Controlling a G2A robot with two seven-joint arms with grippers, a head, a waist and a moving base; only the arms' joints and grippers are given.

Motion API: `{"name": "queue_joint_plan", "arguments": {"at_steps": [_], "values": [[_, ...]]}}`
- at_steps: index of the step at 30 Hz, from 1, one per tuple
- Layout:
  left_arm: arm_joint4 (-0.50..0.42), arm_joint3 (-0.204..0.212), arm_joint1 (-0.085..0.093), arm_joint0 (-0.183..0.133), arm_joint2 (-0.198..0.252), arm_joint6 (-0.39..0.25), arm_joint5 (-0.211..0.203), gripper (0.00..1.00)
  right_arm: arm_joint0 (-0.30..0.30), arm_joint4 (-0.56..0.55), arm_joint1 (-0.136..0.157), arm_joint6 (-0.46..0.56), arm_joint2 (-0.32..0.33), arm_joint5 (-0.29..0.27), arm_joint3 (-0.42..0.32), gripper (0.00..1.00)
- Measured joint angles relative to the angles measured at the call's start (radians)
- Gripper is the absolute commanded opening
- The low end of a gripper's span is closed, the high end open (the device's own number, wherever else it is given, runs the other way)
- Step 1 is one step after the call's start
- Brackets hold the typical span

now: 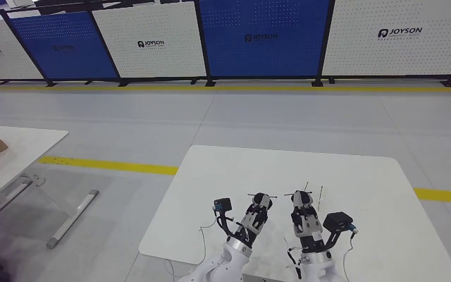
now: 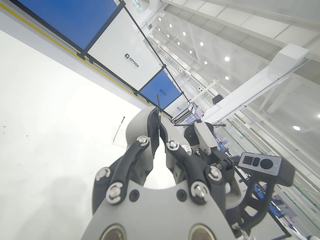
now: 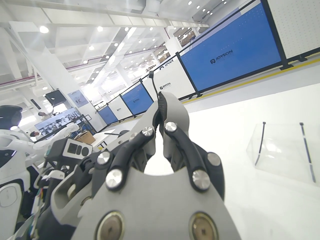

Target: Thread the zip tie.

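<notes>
Both arms are at the near edge of the white table [image 1: 296, 169], their grippers side by side and apart. My left gripper [image 1: 261, 200] [image 2: 159, 119] is shut on a thin black zip tie [image 2: 157, 102] whose end sticks out past the fingertips. My right gripper [image 1: 301, 197] [image 3: 160, 106] is shut on a black zip tie [image 3: 153, 81], its square head poking out beyond the tips. In the left wrist view the right gripper [image 2: 200, 126] holds its zip tie [image 2: 215, 125] crosswise. The two hold separate ties.
A clear plastic stand [image 3: 280, 148] on the table beside the right gripper carries two spare black zip ties [image 3: 261, 141] [image 3: 306, 148]. A second white table [image 1: 28, 144] stands at the far left. Blue and white fence panels [image 1: 264, 35] close off the back.
</notes>
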Motion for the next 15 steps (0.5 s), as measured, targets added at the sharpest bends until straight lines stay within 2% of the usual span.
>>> {"name": "queue_joint_plan", "arguments": {"at_steps": [15], "values": [[0.0,0.0,0.0,0.0,0.0,0.0,0.0,0.0,-0.002,-0.006,-0.003,0.012,-0.011,-0.003,0.004,0.0]]}}
